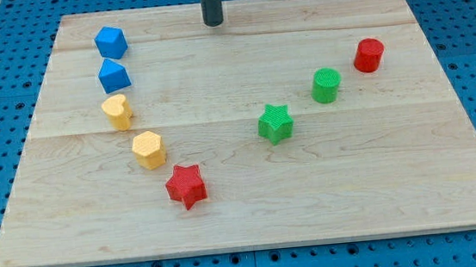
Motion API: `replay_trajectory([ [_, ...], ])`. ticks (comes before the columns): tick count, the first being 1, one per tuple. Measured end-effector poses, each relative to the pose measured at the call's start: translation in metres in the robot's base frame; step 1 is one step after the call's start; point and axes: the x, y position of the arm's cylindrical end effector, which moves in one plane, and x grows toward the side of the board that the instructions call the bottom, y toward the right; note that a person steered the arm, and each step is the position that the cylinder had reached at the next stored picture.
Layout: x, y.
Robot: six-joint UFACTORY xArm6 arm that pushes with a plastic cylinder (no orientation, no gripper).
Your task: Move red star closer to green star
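The red star (186,186) lies low on the wooden board, left of centre. The green star (275,122) lies to its upper right, near the board's middle, well apart from it. My tip (213,21) is at the view's top centre, near the board's far edge, far above both stars and touching no block.
A green cylinder (326,85) and a red cylinder (369,55) run up to the right of the green star. At the left, a column holds two blue blocks (111,43) (114,76), a yellow heart (117,112) and a yellow hexagon (148,149). The board's edge (248,245) borders blue pegboard.
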Motion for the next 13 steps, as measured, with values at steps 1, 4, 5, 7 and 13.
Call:
replay_trajectory([
  [1,0.000,0.006],
  [4,0.132,-0.064],
  [5,0.116,-0.115],
  [7,0.124,-0.139],
  [13,0.198,-0.128],
])
